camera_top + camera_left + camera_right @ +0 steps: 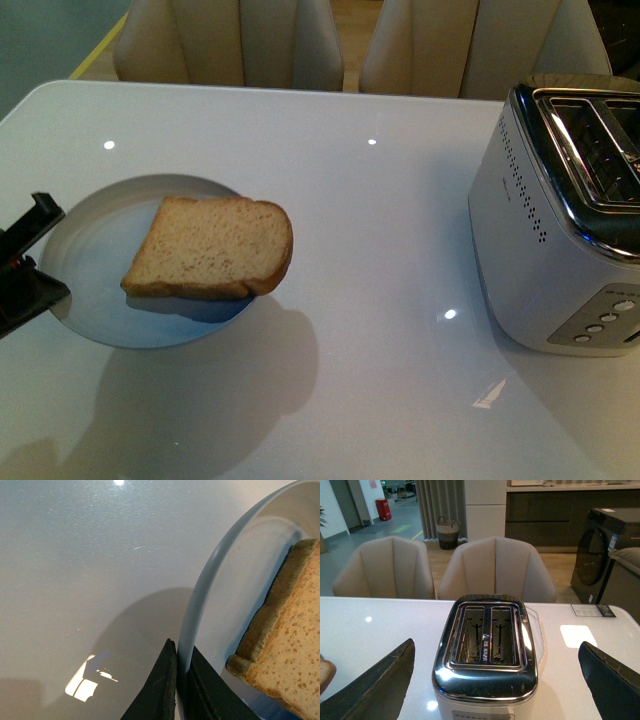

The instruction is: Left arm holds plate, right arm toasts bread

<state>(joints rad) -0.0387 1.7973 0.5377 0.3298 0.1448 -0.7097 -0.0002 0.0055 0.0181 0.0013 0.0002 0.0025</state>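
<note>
The left hand [182,680] is clamped on the rim of the plate [210,580]. The bread [290,645] lies on the plate, just beside that hand. The right hand [496,650] is spread wide apart, with the toaster [485,687] just in front of it.

The front view overlooks the glossy white surface [350,200], round pale-blue plate [90,250] and chrome toaster [540,230]. The left wrist view hugs that plate's rim, and the right wrist view faces the toaster.

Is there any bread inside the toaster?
No. Both slots of the toaster are empty, and the bread lies on the plate.
</note>
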